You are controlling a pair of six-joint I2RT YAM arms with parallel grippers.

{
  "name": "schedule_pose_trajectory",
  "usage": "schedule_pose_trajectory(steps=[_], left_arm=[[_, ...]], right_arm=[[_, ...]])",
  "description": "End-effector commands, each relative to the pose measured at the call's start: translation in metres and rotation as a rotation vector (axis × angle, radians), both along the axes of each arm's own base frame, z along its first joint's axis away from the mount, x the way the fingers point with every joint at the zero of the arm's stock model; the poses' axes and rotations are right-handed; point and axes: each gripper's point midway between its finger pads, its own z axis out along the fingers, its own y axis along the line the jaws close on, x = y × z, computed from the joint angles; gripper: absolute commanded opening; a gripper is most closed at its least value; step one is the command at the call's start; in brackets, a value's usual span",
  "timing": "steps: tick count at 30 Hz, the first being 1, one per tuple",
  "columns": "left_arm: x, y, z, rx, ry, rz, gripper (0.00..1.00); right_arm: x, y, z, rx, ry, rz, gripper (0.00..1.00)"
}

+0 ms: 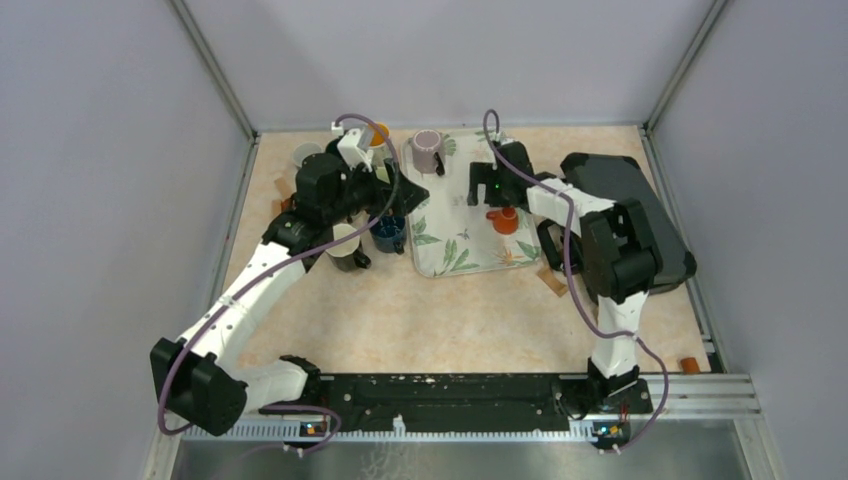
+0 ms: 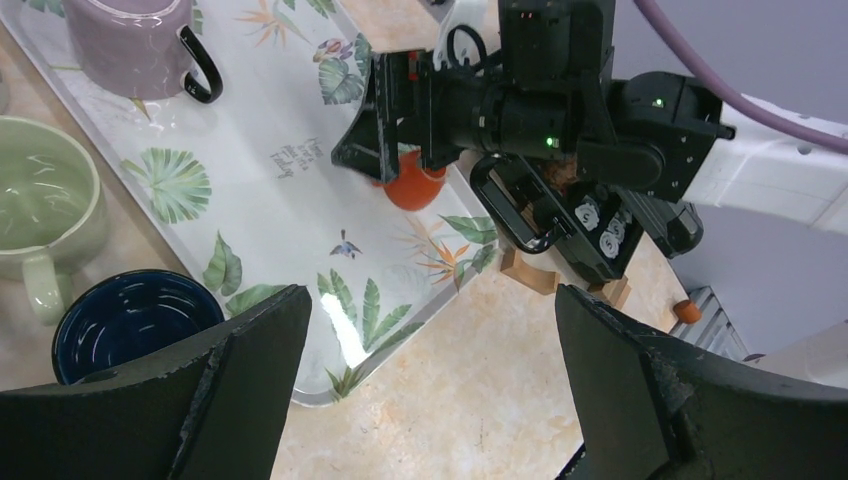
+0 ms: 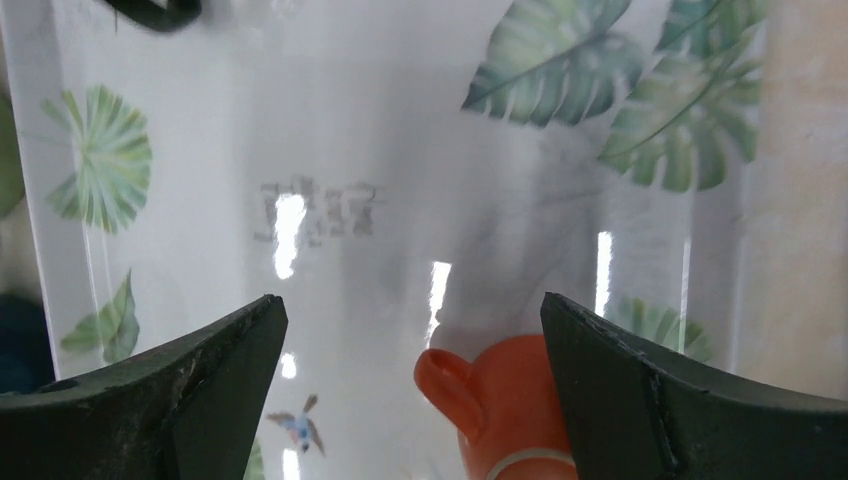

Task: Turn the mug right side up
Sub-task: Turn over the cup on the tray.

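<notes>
In the top view, the orange mug (image 1: 504, 221) sits on the right half of the leaf-printed tray (image 1: 450, 262), and we judge it is mouth down. The right hand (image 1: 487, 188) hangs just above it, and the left hand (image 1: 408, 190) is at the tray's left edge.

In the left wrist view, the left jaws stand wide and empty.

In the right wrist view, the right jaws gape over the mug, holding nothing. Its handle (image 3: 440, 378) points toward the tray's middle. The mug looks glazed, so stiff, slippery and breakable, and we would grip across the body. The grey writing (image 3: 318, 210) on the tray is too blurred to read.
</notes>
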Motion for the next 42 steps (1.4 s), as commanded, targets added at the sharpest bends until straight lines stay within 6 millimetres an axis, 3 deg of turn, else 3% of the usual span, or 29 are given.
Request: schedule_pose_trajectory(steps=[1,6,10,14,18,22,27,33,35,38,42], left_arm=[[0.003,-0.004,0.004,-0.025,-0.028,-0.018,0.99],[0.003,-0.006,-0.001,-0.032,-0.011,-0.020,0.98],[0.004,-0.009,-0.006,-0.034,0.005,-0.031,0.99],[0.004,-0.016,-0.016,-0.029,0.037,-0.072,0.99],[0.003,-0.036,-0.034,0.027,0.040,-0.154,0.99],[0.010,-0.063,-0.066,0.187,0.017,-0.246,0.99],[0.023,-0.086,-0.089,0.295,-0.079,-0.356,0.98],[0.020,-0.125,-0.115,0.408,-0.196,-0.526,0.89],[0.019,-0.136,-0.133,0.444,-0.209,-0.573,0.84],[0.024,-0.147,-0.155,0.485,-0.200,-0.626,0.73],[0.031,-0.162,-0.173,0.525,-0.191,-0.692,0.68]], right_arm=[[-0.035,0.038,0.023,0.081,-0.011,0.104,0.99],[-0.058,0.043,0.039,0.070,-0.026,0.127,0.99],[-0.064,0.021,0.060,0.020,-0.050,0.047,0.99],[-0.084,0.001,0.067,0.015,-0.043,-0.024,0.99],[-0.104,-0.020,0.075,0.022,-0.057,-0.105,0.99],[-0.121,-0.039,0.097,0.069,-0.117,-0.164,0.99],[-0.141,-0.062,0.125,0.134,-0.226,-0.227,0.99],[-0.165,-0.084,0.161,0.197,-0.354,-0.264,0.99],[-0.173,-0.089,0.173,0.224,-0.394,-0.267,0.99],[-0.181,-0.092,0.182,0.245,-0.415,-0.266,0.99],[-0.189,-0.092,0.191,0.277,-0.430,-0.250,0.99]])
